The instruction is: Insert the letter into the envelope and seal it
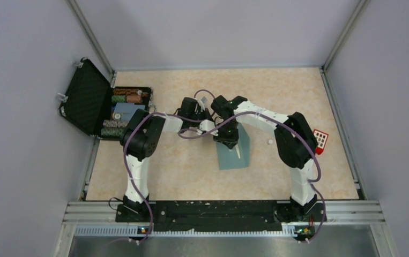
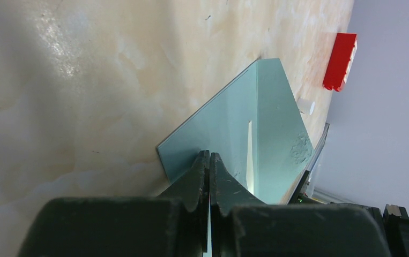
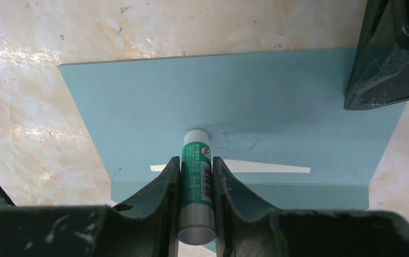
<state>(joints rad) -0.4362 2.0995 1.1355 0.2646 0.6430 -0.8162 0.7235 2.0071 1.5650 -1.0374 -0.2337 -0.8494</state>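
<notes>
The teal envelope [image 1: 234, 155] lies on the beige table with its flap [image 3: 277, 96] spread open. Of the letter only a thin white sliver [image 3: 266, 167] shows at the envelope's mouth. My right gripper [image 3: 196, 160] is shut on a green-and-white glue stick [image 3: 196, 176]. The stick's white tip touches the envelope's body beside a wet glue smear [image 3: 234, 140]. My left gripper [image 2: 209, 155] is shut, its tips at the envelope body's edge. Its fingers [image 3: 384, 64] show over the envelope body's far corner in the right wrist view. Whether paper is nipped between them I cannot tell.
An open black case [image 1: 92, 99] with rows of chips stands at the table's left edge. A red block [image 1: 320, 140] lies at the right, and a small white cap [image 1: 269, 142] sits between it and the envelope. Grey walls close in the table.
</notes>
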